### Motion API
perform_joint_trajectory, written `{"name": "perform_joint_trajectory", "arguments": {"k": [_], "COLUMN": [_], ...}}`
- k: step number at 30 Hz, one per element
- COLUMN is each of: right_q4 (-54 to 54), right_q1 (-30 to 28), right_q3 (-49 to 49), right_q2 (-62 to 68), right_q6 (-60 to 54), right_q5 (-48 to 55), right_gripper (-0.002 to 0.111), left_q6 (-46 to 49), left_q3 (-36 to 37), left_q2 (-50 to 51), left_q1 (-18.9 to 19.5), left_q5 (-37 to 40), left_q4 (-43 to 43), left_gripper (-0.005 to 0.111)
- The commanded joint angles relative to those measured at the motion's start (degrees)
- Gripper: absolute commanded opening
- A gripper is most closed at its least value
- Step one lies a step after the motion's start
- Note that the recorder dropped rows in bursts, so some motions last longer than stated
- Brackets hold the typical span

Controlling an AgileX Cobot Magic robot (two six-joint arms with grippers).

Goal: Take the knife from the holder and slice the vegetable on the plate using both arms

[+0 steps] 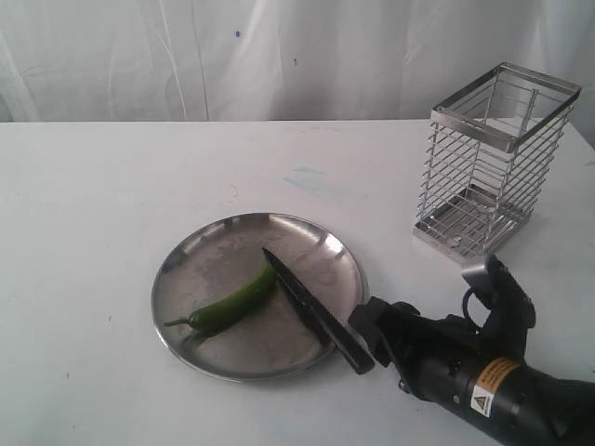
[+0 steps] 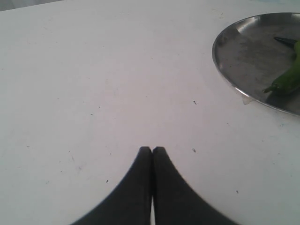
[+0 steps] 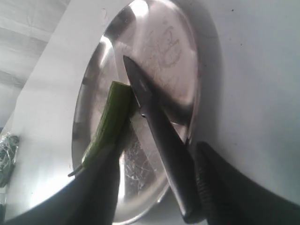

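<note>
Exterior view: white table [image 1: 93,186] with the plate [image 1: 191,265] set a little toward 6 o'clock of its centre. On the plate lies the vegetable [image 1: 232,302], with its stem end near the rim at 8 o'clock and its blunt end toward the plate's middle. Also on the plate is the knife [image 1: 311,308], lying flat. Its tip points to 11 o'clock, and its handle crosses the rim at 5 o'clock and ends off the plate. The blunt end of the vegetable meets the side of the blade a short way back from the tip.

At 2 o'clock from the plate, well apart from it, the holder [image 1: 493,167] stands upright on the table. From 4 o'clock the right arm [image 1: 502,381] reaches in, its front end just beside the end of the knife handle.

Right wrist view: the right gripper [image 3: 157,149] has its jaws spread, one finger on each side of the knife handle. There is a wide gap on the vegetable side. The other finger runs close alongside the handle; I cannot tell whether it touches. The grip is released, with no clamp on the knife.

Left wrist view: the left gripper [image 2: 152,151] is clenched, fingertips pressed together with nothing between them. It is over bare table, and the plate rim and the vegetable's stem end are near but apart from it.
</note>
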Motion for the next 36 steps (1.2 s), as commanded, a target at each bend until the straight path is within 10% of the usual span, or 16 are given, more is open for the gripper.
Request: {"name": "perform_joint_trajectory", "arguments": {"k": [1,16,23,36], "right_q4": [-3.07,-3.07,-3.07,1.26], "right_q1": [-0.15,-0.15,-0.15,-2.17], "right_q3": [-0.02,-3.01,-13.09,-23.74], "right_q2": [-6.65,-37.79,-40.38,-35.09], "right_q6": [-6.23,-31.34,-41.57,-54.6], "right_q5": [5.76,52.7,85.94,94.55], "right_gripper": [0.045,0.002,0.0,0.0], "left_q6": [0.04,0.04,0.04,0.04], "left_q3": [0.11,0.11,0.11,0.11], "left_q2": [-0.18,-0.18,-0.18,-0.18], "left_q1": [0.07,0.07,0.07,0.07], "left_q5": [-0.22,-0.22,-0.22,-0.22], "left_q4": [-0.66,-0.66,-0.66,-0.66], "left_gripper": [0.0,0.0,0.0,0.0]}}
